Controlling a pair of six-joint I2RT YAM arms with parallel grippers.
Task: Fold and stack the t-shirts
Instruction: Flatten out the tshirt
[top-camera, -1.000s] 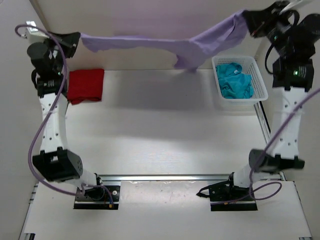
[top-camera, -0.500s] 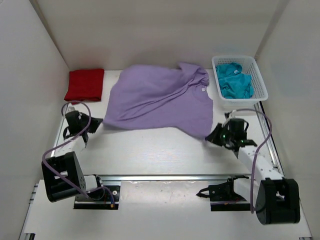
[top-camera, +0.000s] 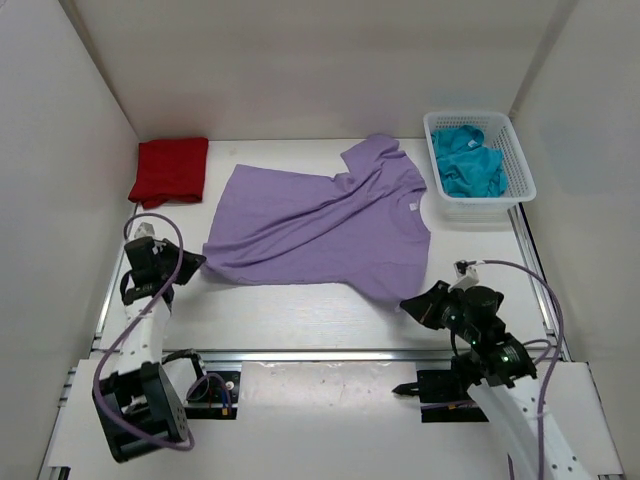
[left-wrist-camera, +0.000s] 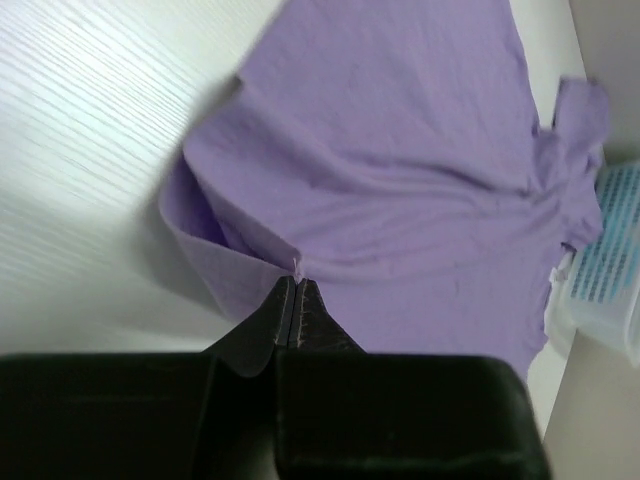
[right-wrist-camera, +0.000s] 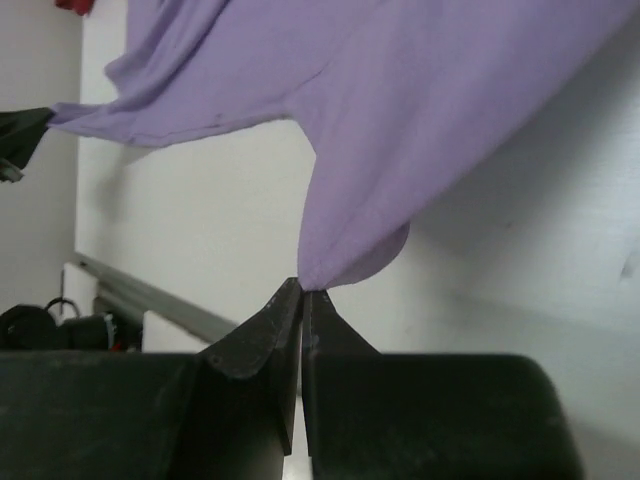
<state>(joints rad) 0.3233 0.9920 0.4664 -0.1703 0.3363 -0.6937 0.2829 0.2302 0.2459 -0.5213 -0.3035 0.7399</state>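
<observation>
A purple t-shirt (top-camera: 320, 225) lies spread and wrinkled across the middle of the table. My left gripper (top-camera: 197, 262) is shut on its near left hem corner, seen pinched in the left wrist view (left-wrist-camera: 295, 282). My right gripper (top-camera: 407, 303) is shut on its near right corner, seen in the right wrist view (right-wrist-camera: 303, 290), where the purple t-shirt (right-wrist-camera: 400, 110) hangs up and away from the jaws. A folded red t-shirt (top-camera: 170, 170) lies at the back left. Crumpled teal t-shirts (top-camera: 468, 165) sit in a white basket (top-camera: 520, 165) at the back right.
White walls close in the table at the left, back and right. A metal rail (top-camera: 330, 353) runs along the near edge between the arm bases. The basket shows at the right edge of the left wrist view (left-wrist-camera: 610, 270).
Both arms came down from high at the back to low at the front, carrying the purple shirt. It went from hanging stretched in the air to lying spread on the table, drawn nearer.
</observation>
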